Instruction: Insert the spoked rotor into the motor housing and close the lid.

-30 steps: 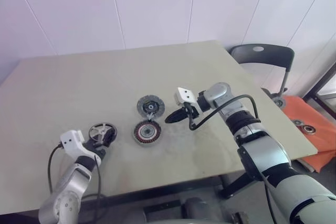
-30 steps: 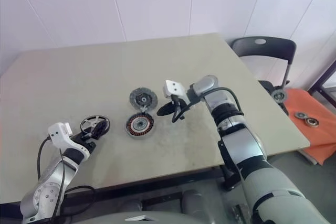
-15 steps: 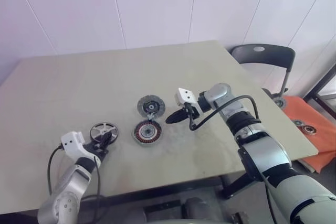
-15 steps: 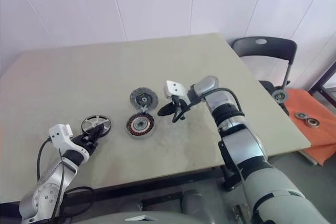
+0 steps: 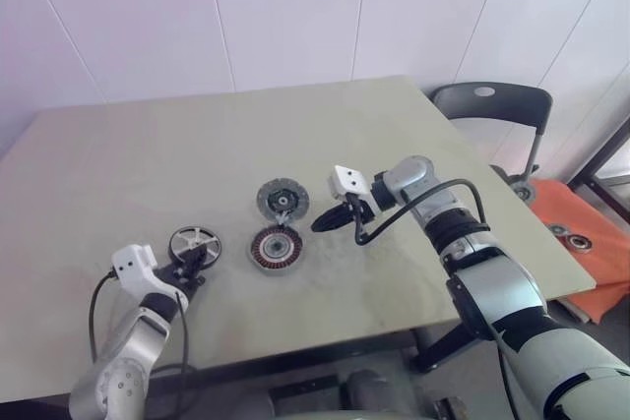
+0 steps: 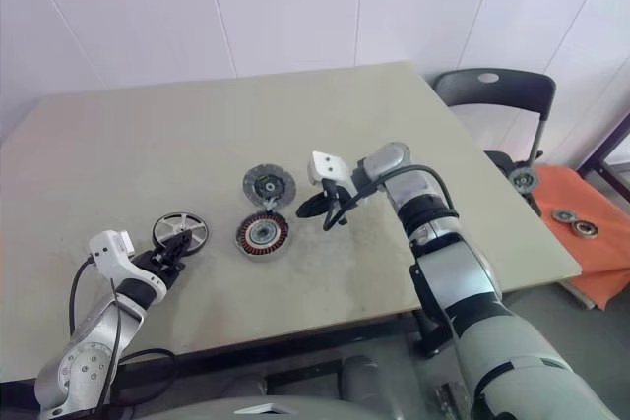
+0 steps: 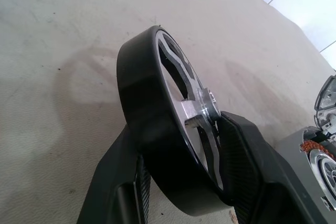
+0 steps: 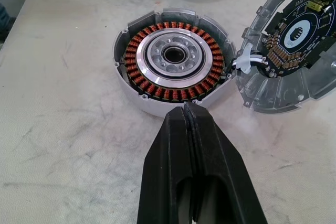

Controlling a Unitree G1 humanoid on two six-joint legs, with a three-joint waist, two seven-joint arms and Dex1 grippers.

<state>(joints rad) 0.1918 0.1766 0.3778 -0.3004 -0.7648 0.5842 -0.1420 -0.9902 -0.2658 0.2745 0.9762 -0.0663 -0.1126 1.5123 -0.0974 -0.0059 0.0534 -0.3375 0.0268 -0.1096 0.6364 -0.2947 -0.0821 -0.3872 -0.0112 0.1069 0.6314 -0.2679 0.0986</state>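
The spoked rotor [image 5: 194,241] is a silvery wheel with a dark rim [image 7: 152,129], near the table's front left. My left gripper [image 5: 190,263] is shut on its near rim, one black finger [image 7: 247,171] against each side. The motor housing [image 5: 276,246] with its ring of copper windings [image 8: 157,90] lies mid-table. The lid [image 5: 283,199] lies open just behind it, inner face up [image 8: 294,40], joined to it by white wires. My right gripper [image 5: 320,224] hovers shut to the right of the housing, its tip [image 8: 186,109] just short of the rim.
The beige table [image 5: 148,154] has its front edge close below my left arm. A black chair [image 5: 489,105] stands past the right corner. On the floor at right, an orange mat [image 5: 591,243] carries a few more round parts.
The left gripper's fingers have drawn together onto the rotor's rim. The rotor, housing, lid and right arm have stayed in place.
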